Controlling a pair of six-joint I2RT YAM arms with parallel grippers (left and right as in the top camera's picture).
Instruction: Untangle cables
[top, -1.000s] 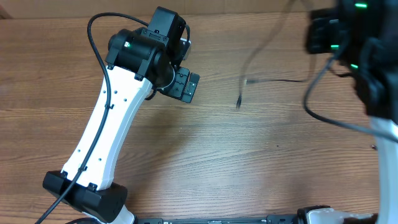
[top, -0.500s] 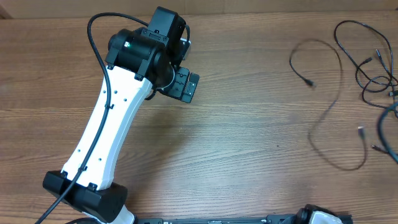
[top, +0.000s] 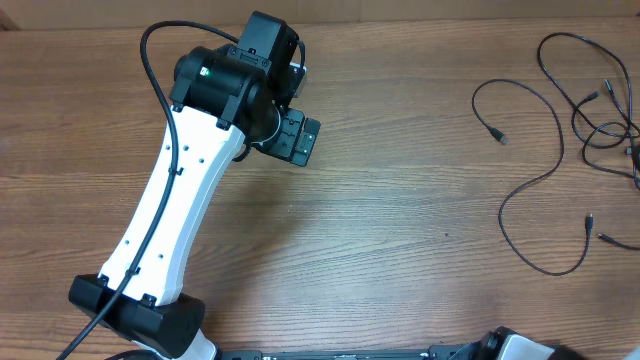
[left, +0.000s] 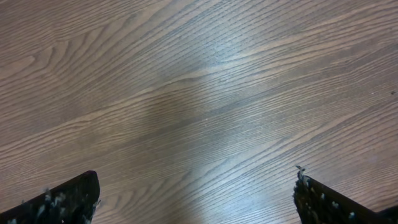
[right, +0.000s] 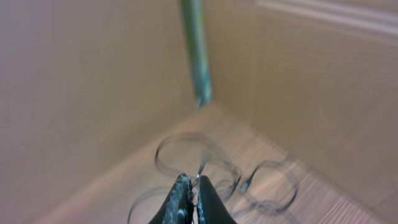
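right gripper (right: 194, 196) pulled away, nearly closed; cables (top: 561, 140) now lie loose, partly separated. left gripper (left: 193, 190) idle, wide open.

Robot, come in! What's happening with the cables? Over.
Left gripper open, empty. Right gripper shut, up above the cables, view blurred. Cables loose on table, right side, loops crossing. Nothing on top of them.

Overhead faces straight down at table (top: 400, 250); left wrist close above it; right wrist obliquely toward cables (top: 562, 150).
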